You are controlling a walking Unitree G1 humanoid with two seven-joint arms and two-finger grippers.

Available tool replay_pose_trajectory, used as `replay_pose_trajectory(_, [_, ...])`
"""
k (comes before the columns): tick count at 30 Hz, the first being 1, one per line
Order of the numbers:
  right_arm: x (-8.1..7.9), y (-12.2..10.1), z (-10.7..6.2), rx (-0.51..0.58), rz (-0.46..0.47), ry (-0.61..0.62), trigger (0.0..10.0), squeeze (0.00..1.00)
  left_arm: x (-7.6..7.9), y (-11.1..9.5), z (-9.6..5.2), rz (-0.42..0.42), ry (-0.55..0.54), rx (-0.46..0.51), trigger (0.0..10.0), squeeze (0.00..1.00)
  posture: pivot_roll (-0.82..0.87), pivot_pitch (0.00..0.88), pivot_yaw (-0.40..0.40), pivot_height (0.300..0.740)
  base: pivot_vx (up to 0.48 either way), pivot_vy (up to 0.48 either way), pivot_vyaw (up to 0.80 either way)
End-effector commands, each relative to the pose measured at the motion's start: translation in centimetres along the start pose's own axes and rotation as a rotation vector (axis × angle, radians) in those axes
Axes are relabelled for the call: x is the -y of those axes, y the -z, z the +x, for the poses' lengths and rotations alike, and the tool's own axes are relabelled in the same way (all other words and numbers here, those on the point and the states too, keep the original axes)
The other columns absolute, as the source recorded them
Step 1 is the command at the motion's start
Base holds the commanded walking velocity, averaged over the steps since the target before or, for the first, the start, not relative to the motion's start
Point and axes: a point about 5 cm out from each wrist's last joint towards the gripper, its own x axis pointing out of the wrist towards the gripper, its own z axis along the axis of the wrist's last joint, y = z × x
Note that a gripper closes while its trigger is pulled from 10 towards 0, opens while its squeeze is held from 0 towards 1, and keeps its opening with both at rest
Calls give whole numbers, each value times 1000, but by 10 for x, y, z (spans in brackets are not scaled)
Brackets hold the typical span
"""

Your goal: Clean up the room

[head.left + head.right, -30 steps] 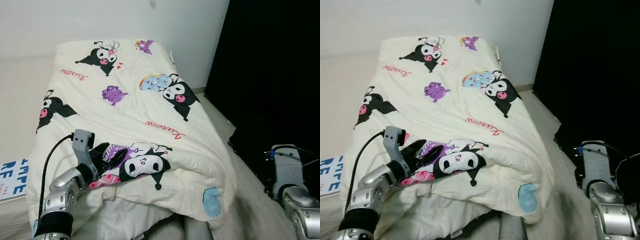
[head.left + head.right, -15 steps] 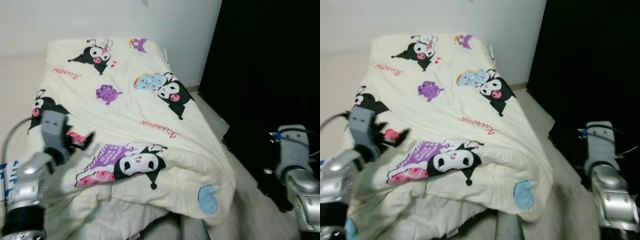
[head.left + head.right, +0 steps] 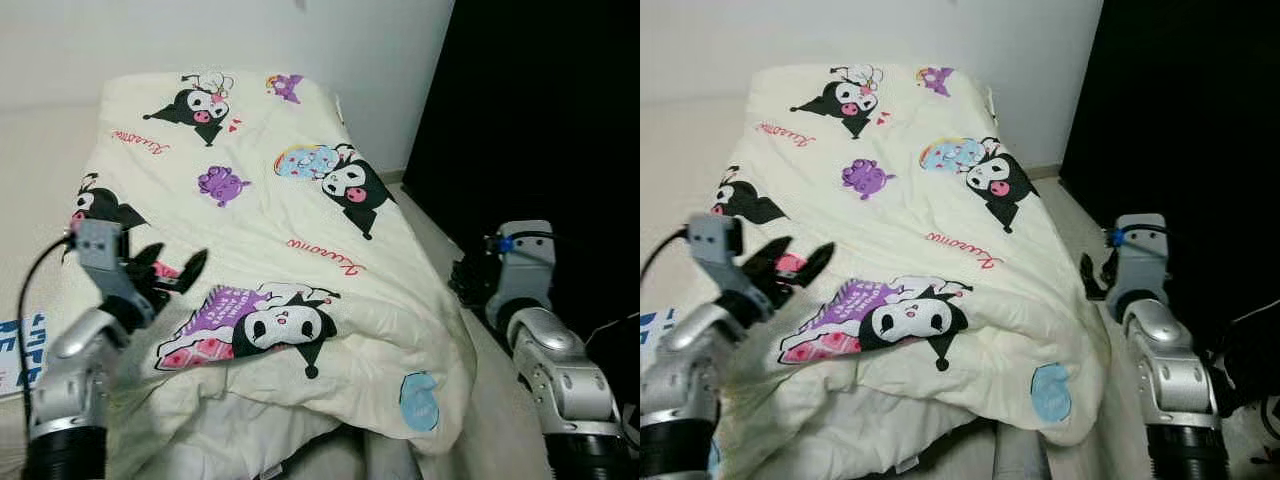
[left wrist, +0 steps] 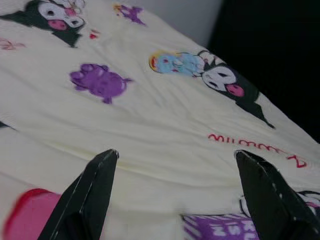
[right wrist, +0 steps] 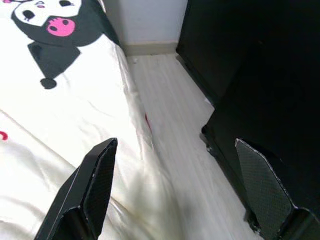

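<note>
A cream quilted comforter printed with black-and-white cartoon characters lies spread over a narrow bed set against a white wall, its near edge bunched and folded back on itself above a paler sheet. The robot's left gripper hovers just above the comforter's left side with its two black fingers spread wide and nothing between them, pointing across the fabric toward a purple-and-pink printed panel. The right gripper, raised beside the bed's right edge over the pale wooden floor, also has its fingers parted and empty, close to a tall black cabinet. A white sheet with blue lettering sits at the bed's left side. The comforter looks soft, bulky and limp, likely to sag and slide rather than keep any shape, so a single pinch in the middle would probably only lift a peak of cloth. The rumpled near hem and its right-hand corner by a blue patch seem the surest places to take hold, one gripper to each side, pinching a thick fold so the padding does not slip out.
</note>
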Motion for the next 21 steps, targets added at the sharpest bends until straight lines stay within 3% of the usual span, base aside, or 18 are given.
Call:
replay_pose_trajectory(1, [-4,9,0,-19,1,-10,10000,0,5,2,2,-12,5,-7,10000,0,-143,158,-19,521,0,0,0])
replay_pose_trajectory(11, [-11,14,4,-8,4,-36,10000,0,15,6,8,-42,41,-29,10000,0,-147,142,-16,556,0,0,0])
replay_pose_trajectory(21, [-18,19,7,-5,0,-78,10000,0,30,30,8,-67,54,-93,10000,0,-146,136,-21,601,0,0,0])
